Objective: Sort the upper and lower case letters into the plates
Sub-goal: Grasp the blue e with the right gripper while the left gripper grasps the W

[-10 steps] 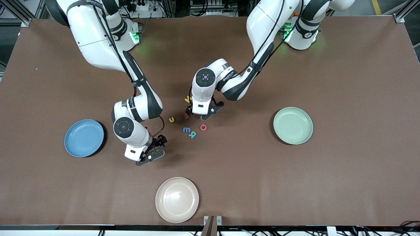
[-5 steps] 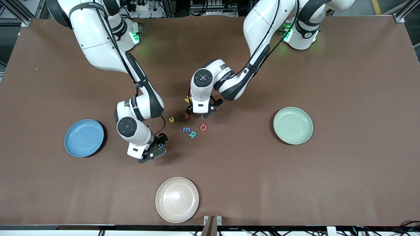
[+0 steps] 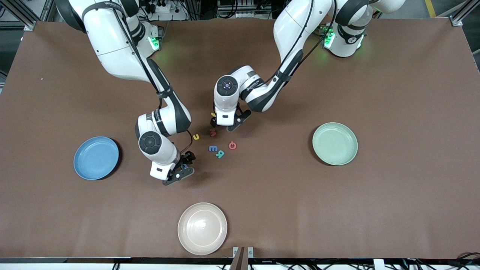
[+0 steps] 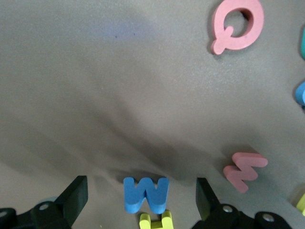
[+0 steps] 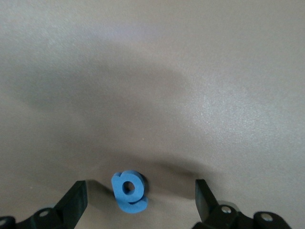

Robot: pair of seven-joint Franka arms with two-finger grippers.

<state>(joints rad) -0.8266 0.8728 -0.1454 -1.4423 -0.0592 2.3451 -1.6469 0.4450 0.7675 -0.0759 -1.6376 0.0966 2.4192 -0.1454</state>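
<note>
Small toy letters lie mid-table: yellow u [image 3: 196, 137], pink M [image 3: 213, 132], blue m [image 3: 213, 148], teal R [image 3: 220, 153], pink Q [image 3: 232, 145]. My left gripper [image 3: 224, 125] is open and low over a blue W [image 4: 146, 194] that lies between its fingers [image 4: 76, 198], with a yellow H [image 4: 156, 220] touching it. My right gripper [image 3: 183, 167] is open around a blue lowercase letter [image 5: 128, 191] that lies on the table. The sky blue plate [image 3: 96, 158] is at the right arm's end, the mint green plate [image 3: 335, 143] at the left arm's end. Both are empty.
A cream-beige plate [image 3: 202, 228] sits near the front edge, nearer the camera than the letters. The pink M [image 4: 245, 170] and pink Q [image 4: 237, 24] also show in the left wrist view, apart from the fingers.
The left gripper has shifted away from the camera. The right gripper has shifted slightly toward the letter cluster, over the blue letter.
</note>
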